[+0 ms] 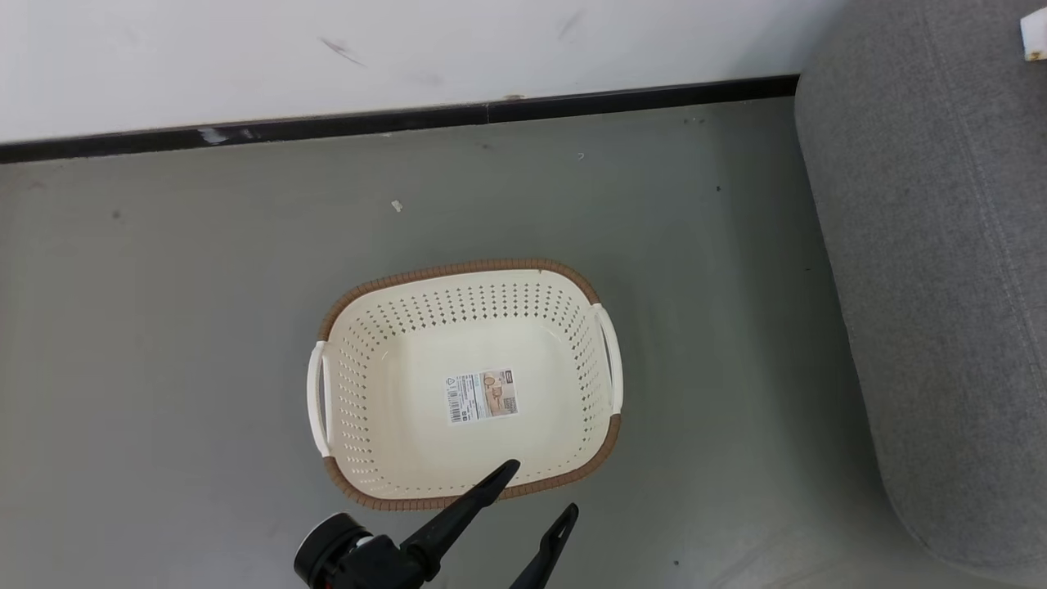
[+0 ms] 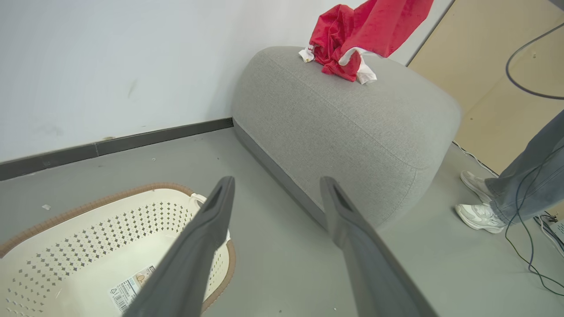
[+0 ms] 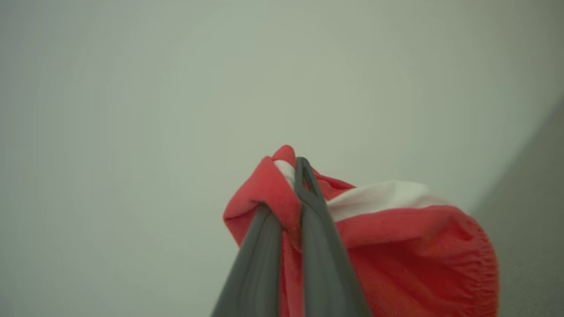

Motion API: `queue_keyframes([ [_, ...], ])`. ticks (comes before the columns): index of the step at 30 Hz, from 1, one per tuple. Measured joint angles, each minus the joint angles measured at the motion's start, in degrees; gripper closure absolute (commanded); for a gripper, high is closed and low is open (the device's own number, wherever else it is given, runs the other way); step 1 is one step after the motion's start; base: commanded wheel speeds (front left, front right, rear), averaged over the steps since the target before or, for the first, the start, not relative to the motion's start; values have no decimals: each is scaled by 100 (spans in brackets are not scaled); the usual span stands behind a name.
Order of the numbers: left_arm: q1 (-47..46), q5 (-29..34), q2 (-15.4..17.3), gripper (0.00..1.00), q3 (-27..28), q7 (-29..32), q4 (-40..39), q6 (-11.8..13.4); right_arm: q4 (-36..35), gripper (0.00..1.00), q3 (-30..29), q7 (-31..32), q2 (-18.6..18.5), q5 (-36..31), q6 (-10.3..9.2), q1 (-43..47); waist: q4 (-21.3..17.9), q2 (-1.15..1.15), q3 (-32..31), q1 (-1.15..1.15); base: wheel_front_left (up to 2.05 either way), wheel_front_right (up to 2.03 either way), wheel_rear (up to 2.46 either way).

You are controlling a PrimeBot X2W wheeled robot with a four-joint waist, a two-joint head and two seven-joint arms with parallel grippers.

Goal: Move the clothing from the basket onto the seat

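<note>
- My right end effector (image 3: pixel 285 189) pinches the red-and-white clothing (image 3: pixel 396 237), its bundle drooping onto the grey seat (image 2: pixel 343 127), apparently for release.
- My left end effector (image 1: pixel 541 489) hangs spread at the empty basket (image 1: pixel 458 270) rim, with nothing left to fetch.

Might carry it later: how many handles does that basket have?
2: one white handle on the basket's left side in the head view, the other handle on its right.

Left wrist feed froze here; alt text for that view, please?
Bunched red clothing lies on the grey seat, more hanging from above. The open left gripper points toward it, empty basket at lower left, a person's feet at right.
</note>
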Motion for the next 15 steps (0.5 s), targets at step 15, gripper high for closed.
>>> queue_keyframes([
  [15,-231,-1,138,0,34,133,-71,-88,148,100,-383,-238,-253,-909,0,-1296,189,0,540,0,0,0,0],
])
